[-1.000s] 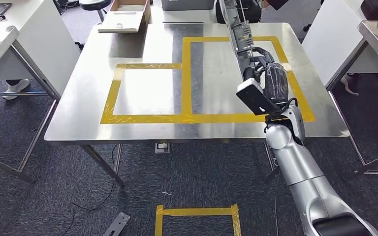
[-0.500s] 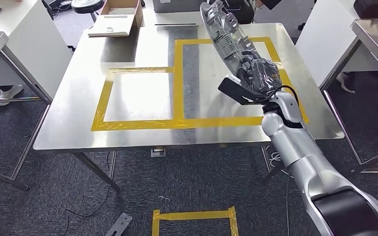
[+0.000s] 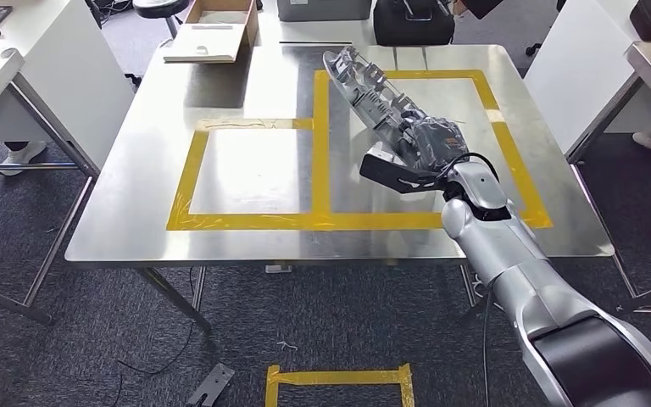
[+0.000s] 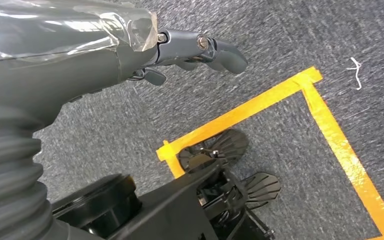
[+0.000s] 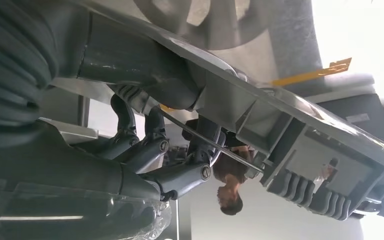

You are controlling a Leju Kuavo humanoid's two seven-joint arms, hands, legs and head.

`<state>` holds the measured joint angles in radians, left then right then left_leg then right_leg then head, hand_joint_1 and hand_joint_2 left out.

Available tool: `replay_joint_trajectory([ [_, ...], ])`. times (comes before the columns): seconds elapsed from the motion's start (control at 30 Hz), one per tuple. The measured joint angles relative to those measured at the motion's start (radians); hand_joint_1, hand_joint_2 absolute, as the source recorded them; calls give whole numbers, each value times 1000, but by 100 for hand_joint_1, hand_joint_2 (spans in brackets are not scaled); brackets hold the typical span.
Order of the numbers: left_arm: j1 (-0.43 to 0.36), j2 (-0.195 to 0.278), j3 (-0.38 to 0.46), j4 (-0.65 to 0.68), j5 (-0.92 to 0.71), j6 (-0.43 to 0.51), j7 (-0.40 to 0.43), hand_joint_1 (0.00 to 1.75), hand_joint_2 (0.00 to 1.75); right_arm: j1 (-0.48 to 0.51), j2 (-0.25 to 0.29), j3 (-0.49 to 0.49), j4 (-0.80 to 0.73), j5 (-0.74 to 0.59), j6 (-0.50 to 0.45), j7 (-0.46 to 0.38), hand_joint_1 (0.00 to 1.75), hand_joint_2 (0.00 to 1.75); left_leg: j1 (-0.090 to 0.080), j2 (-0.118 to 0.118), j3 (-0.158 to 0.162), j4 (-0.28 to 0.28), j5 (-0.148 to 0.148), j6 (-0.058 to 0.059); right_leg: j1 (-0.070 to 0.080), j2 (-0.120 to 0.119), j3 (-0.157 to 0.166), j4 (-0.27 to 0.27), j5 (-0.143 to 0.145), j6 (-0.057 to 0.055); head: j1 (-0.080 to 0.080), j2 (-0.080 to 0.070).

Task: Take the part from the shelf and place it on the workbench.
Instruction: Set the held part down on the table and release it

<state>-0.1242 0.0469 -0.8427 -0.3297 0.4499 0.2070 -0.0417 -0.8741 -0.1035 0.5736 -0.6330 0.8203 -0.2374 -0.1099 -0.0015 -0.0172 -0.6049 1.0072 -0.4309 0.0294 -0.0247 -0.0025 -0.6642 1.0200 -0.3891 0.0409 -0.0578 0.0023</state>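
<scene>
Right robot hand (image 3: pixel 431 141) clamped on one grey part (image 3: pixel 371 86), over one workbench (image 3: pixel 246 93).

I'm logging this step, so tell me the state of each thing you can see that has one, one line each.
part: held in the right hand, tilted over the workbench's larger taped zone; contact with the surface can't be told.
right hand: gripping the part's near end.
left hand: hanging over the carpet floor, fingers extended, holding nothing.
workbench: two yellow-taped zones; smaller one has nothing on it.
cardboard box: open, at the bench's far edge.
</scene>
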Motion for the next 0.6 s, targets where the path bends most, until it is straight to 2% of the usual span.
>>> replay_joint_trajectory([
  [0.1,-1,2,0,2,-10,0,2,0,175,-9,2,1,5,0,8,12,175,175,-1,0,-5,8,-10,-10,1,3,6,-9,-4,-21,0,0],
  [0.17,-3,3,0,2,-15,0,2,0,175,-13,3,-1,6,-1,14,22,175,175,3,5,-20,46,-37,-21,-4,5,13,-11,-8,-32,-3,0],
  [0.2,-3,4,0,2,-17,-1,2,0,175,-13,3,-2,8,-2,17,27,175,175,6,8,-41,92,-64,-28,-6,6,17,-12,-10,-38,-4,0],
  [0.27,-3,3,1,3,-20,-2,2,0,175,-12,4,-3,13,-4,26,37,175,175,12,12,-104,226,-121,-38,-4,7,24,-11,-14,-47,-6,0],
  [0.3,-3,4,2,3,-20,-3,2,0,175,-11,4,-4,15,-6,31,41,175,175,13,12,-133,278,-133,-40,-3,8,26,-11,-16,-49,-6,0],
  [0.33,-3,4,4,3,-21,-3,2,0,175,-11,5,-6,17,-8,37,44,175,175,14,13,-148,298,-126,-39,-1,9,29,-11,-18,-49,-6,0],
  [0.37,-3,4,5,3,-21,-3,2,0,175,-12,7,-7,18,-10,42,48,175,175,14,13,-144,275,-97,-36,0,11,33,-11,-20,-49,-6,0],
  [0.43,-3,7,8,3,-21,-3,2,0,175,-20,12,-11,18,-14,52,56,175,175,11,12,-90,144,-16,-21,2,15,41,-12,-23,-48,-6,0],
  [0.47,-3,9,10,3,-21,-3,2,0,175,-25,14,-13,19,-16,57,61,175,175,7,13,-61,81,11,-12,5,17,44,-14,-24,-46,-5,0],
  [0.5,-4,11,12,3,-21,-3,1,0,175,-30,16,-14,19,-17,62,66,175,175,3,14,-40,37,23,-3,6,18,43,-15,-24,-43,-6,0],
  [0.53,-4,12,14,3,-22,-3,0,0,175,-34,18,-16,19,-17,66,69,175,175,-1,15,-30,17,22,3,7,19,42,-16,-24,-39,-5,0],
  [0.6,-4,14,16,4,-22,-3,-2,0,175,-36,21,-18,19,-18,72,73,175,175,-2,16,-21,1,19,10,8,19,41,-21,-22,-28,-6,0],
])
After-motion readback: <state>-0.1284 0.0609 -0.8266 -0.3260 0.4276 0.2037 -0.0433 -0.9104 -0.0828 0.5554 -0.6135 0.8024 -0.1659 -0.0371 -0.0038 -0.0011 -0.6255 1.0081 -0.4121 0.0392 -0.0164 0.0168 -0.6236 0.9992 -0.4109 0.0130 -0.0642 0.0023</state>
